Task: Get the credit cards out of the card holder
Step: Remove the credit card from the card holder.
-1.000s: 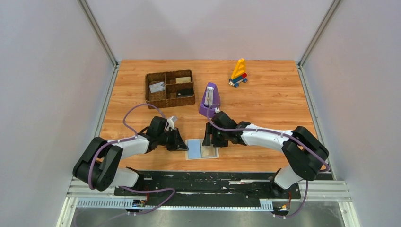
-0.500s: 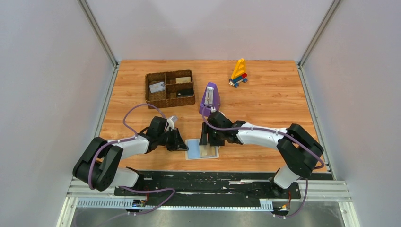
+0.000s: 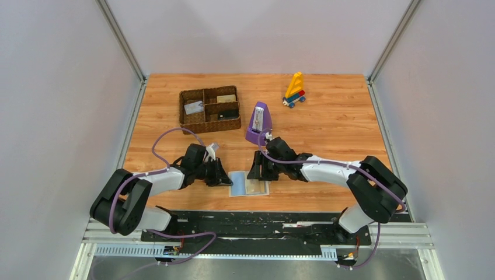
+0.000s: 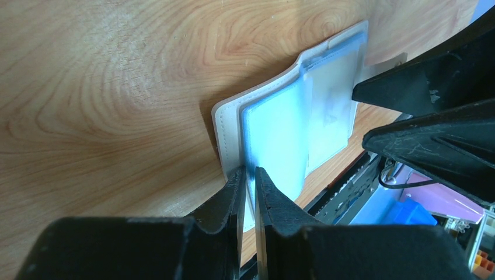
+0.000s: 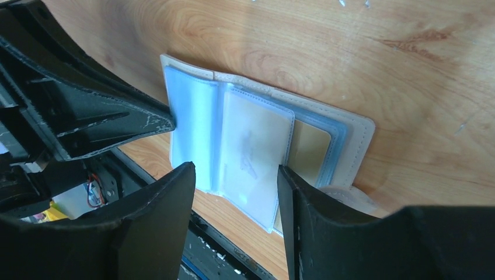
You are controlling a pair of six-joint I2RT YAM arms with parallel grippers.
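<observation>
The card holder (image 3: 249, 184) is showing pale blue pockets inside a cream, stitched border, lying between the black left gripper (image 4: 250, 171) and the black right gripper (image 5: 234, 169). A tan card (image 5: 309, 153) is glowing gold-beige through a clear, frosted sleeve just beyond the right gripper. Beneath both, the table (image 3: 338, 122) is displaying orange-brown wood grain. Farther out from the grippers, three things are standing out — a dark brown woven tray (image 3: 210, 126), a purple metronome (image 3: 258, 123) and a yellow, red and blue toy (image 3: 295, 90).
</observation>
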